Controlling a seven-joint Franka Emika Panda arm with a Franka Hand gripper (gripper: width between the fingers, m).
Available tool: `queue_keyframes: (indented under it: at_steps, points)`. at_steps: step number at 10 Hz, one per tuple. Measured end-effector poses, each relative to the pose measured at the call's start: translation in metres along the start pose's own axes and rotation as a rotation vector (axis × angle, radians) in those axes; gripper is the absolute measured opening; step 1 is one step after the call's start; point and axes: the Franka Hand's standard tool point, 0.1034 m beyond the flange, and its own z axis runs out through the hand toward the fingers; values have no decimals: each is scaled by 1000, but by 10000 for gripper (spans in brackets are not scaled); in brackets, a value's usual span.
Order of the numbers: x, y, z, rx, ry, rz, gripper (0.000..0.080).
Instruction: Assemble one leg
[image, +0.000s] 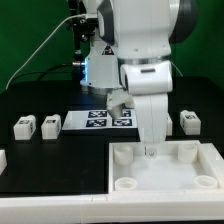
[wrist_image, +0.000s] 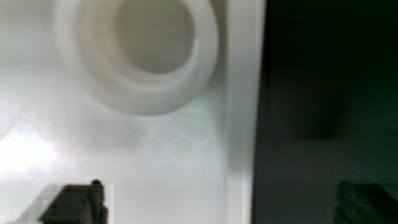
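White plastic fills the foreground: the large square tray (image: 160, 178) lies on the black table (image: 55, 180), with round sockets in its corners. Over the tray's far edge the tool (image: 150, 152) points straight down; whether it touches the tray I cannot tell. In the wrist view its dark fingertips (wrist_image: 71, 205) stand wide apart with nothing between them, so it is spread and empty, above tray surface near one round socket (wrist_image: 151, 45). Beyond the tray, one leg (image: 188, 121) stands on the table at the exterior view's right, apart from the tool. A second leg (image: 50, 125) and a third leg (image: 25, 127) sit side by side at the exterior view's left. Between the two groups lies the marker board (image: 100, 120). The white arm (image: 145, 50) rises above it against a green backdrop (image: 30, 40).
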Motion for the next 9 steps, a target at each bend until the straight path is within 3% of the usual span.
queue_keyframes:
  at_steps: [2, 3, 5, 7, 8, 9]
  points:
    - [11, -3, -19, -3, -9, 85, 649]
    - [26, -11, -23, 1, -7, 255, 649]
    - [60, -31, -21, 14, -1, 565, 649]
    - [82, -35, -25, 25, 8, 900, 649]
    - [101, -41, -23, 33, 7, 1090, 649]
    - [102, -41, -22, 40, 11, 1173, 649]
